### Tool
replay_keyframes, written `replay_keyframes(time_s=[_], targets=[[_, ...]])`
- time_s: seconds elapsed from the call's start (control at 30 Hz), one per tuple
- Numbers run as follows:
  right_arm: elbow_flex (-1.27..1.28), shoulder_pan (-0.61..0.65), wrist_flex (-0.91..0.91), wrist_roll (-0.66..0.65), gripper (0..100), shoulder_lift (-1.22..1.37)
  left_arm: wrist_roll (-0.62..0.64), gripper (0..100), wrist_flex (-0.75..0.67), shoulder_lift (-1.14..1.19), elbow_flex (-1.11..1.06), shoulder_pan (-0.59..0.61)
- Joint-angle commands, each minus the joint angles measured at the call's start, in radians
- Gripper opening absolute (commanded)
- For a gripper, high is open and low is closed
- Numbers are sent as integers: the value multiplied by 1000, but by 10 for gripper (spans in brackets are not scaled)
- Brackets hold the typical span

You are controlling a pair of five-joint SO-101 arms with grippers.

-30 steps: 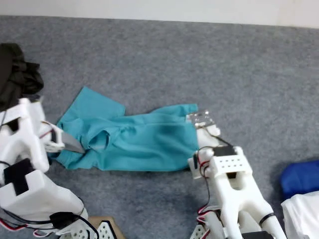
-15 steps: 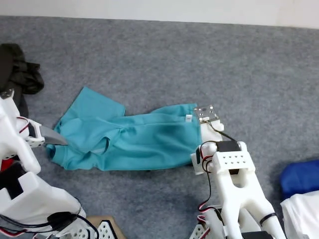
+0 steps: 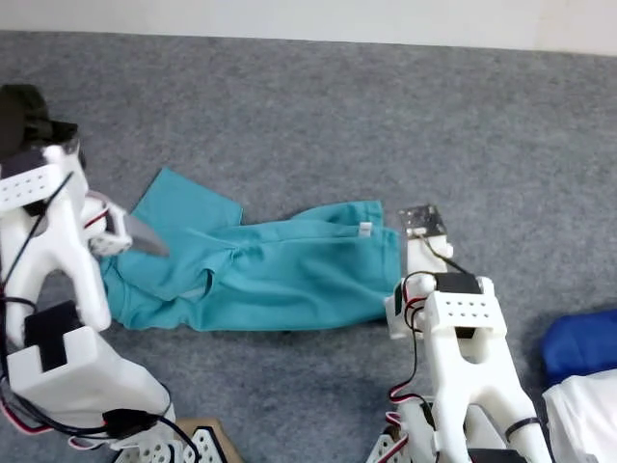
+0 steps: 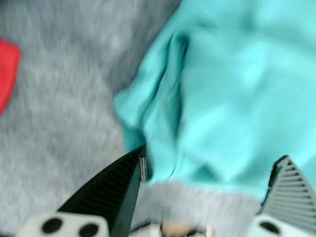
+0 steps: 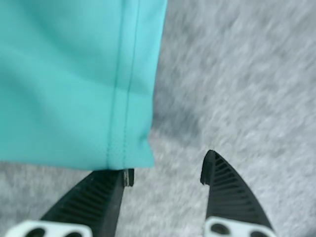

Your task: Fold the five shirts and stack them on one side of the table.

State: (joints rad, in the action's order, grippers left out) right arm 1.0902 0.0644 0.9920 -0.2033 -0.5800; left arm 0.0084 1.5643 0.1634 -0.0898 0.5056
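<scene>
So my worktop (image 3: 386, 116) is covered edge to edge in this grey, carpet-like fuzz. Lying on it, a bit left of the middle, is a teal shirt (image 3: 270, 275). It's pretty rumpled, stretched out sideways, with one sleeve poking toward the far left. A black garment (image 3: 24, 111) sits bunched up at the far left edge. Over at the right edge there's a blue garment (image 3: 581, 342), with a white garment (image 3: 590, 415) just beside it, nearer to me. A corner of a brown board (image 3: 193, 431) shows at the near edge.
</scene>
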Motion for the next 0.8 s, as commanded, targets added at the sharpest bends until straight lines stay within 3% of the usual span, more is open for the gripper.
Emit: replay_keyframes(time_s=[0.0,0.2,0.77], targets=[[-42,-10,-41,-2,227,-35,57,393,-129,-2,61,-65],[-41,-12,-68,44,227,-35,100,393,-123,157,239,-160],[-1,-7,-139,55,227,-35,98,392,29,797,1096,-147]])
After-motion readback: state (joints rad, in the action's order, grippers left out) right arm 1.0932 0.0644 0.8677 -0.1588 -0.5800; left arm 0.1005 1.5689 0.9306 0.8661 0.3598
